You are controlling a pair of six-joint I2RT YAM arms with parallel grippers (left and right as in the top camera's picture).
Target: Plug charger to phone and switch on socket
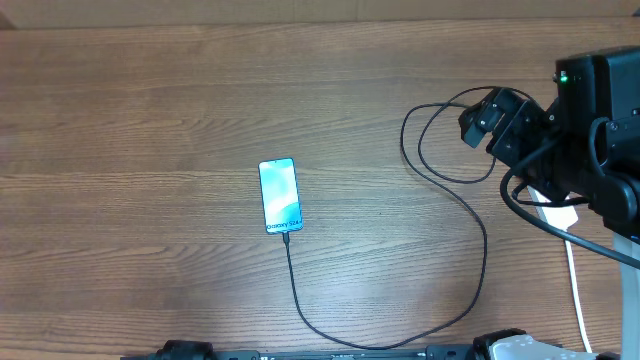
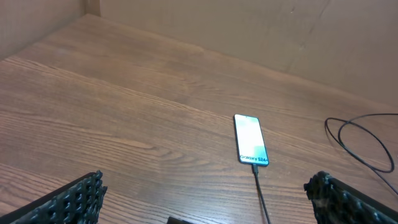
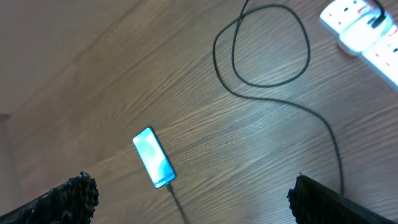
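Two hands hung over the wooden desk [image 1: 150,120], and both were spread wide with nothing between their fingers. The left hand [image 2: 205,196] was held high at the near edge, looking toward the phone [image 1: 279,195]. The right hand [image 3: 199,200] was up over the desk's right side, above the loops of cable.

The phone lay flat near the middle of the desk, screen up and glowing light blue, well apart from either hand. The charger [image 1: 486,240] met the phone's near end. From there the thin black cable ran toward the near edge, swept round to the right and curled into a loose loop on the far right. The socket [image 3: 385,56] lay just beyond that loop, mostly under the right arm, with a white adapter [image 3: 359,34] seated in it. I could not tell how its switches stood.
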